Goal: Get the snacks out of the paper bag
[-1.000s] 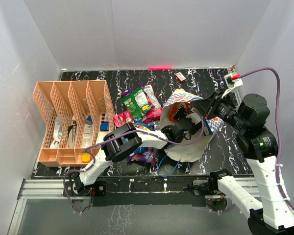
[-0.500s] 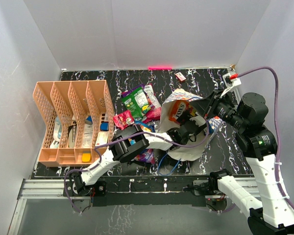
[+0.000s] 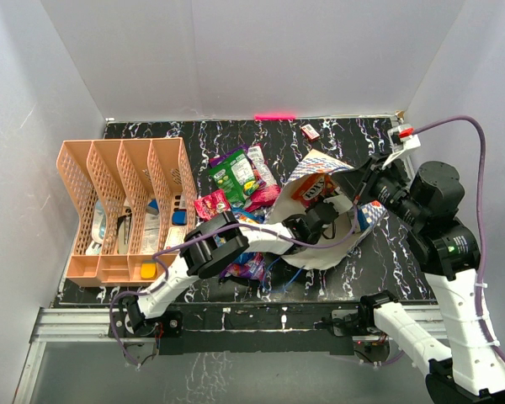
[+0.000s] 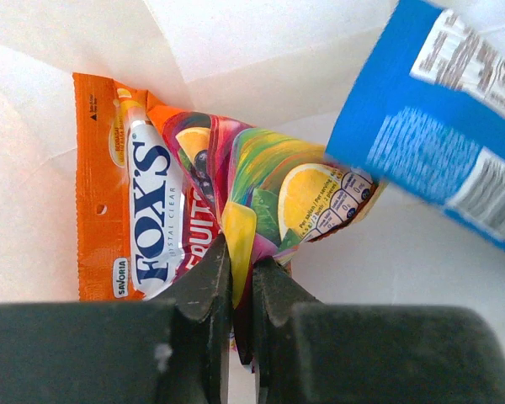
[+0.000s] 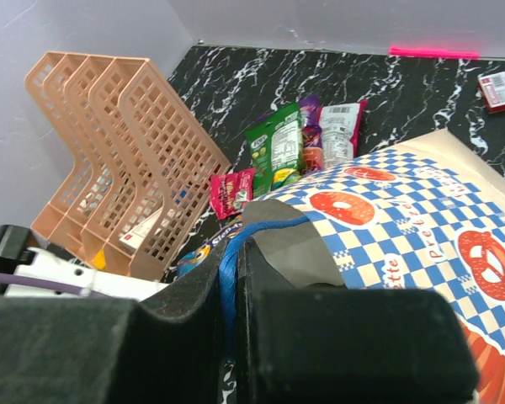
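Now left tool (image 4: pixel 242 263) pinches Fox's snack packet (image 4: pixel 261 181) inside paper bag (image 4: pixel 236 42); right tool (image 5: pixel 233 252) clamps blue cord handle (image 5: pixel 265 227).

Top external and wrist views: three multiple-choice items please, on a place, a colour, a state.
1. The peach plastic lattice organizer stands on the black marble table's: A) left B) right C) middle
2. The thin cord handle in the right pincer is: A) red B) blue C) green
3. The left pincer is: A) open B) shut on the orange glossy snack packet C) shut on the organizer
A, beside the left wall; B, right wrist view shows blue; B, its tips pinch the packet.
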You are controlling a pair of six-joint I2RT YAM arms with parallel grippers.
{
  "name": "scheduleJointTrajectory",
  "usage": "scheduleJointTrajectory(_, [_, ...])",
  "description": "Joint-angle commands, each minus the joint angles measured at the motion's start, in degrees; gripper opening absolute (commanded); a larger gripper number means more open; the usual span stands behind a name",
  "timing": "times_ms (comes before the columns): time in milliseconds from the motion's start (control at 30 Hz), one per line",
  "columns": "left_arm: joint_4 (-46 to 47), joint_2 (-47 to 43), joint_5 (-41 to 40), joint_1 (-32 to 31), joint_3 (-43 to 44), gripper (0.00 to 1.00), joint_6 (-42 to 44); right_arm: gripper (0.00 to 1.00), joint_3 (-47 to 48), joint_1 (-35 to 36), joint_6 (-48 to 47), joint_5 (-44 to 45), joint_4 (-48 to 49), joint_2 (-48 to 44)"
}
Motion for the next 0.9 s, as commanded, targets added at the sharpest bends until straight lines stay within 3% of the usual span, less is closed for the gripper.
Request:
scheduleJointTrajectory(0, [-4.7,-11.2,7.1,0.2,-2.6,0.00,-5.1,0.08,2.0,0.0,-1.6,5.2,2.1,-2.1])
scheduleJointTrajectory(233, [-14.7,-22.5,14.1,0.2,-6.8,0.00,-14.4,0.08,1.6,0.1,-2.2,8.7,2.7,-3.4])
scheduleJointTrajectory(467, [-23.4,-31.6,30.8,0.2,-9.8,0.00,-20.4,0.08,1.3,0.1,-1.8,13.9,2.7,-3.7])
scheduleJointTrajectory(667, [-27.4,-39.5,45.4,0.2,-13.3,0.00,-20.3,0.08,0.1,0.1,-0.5,15.8,3.6,-3.7])
scheduleJointTrajectory(867, [-29.3,-44.7,44.4,0.2,-16.4,0.00,-20.8,0.08,0.1,0.1,0.1,16.3,3.8,-3.7])
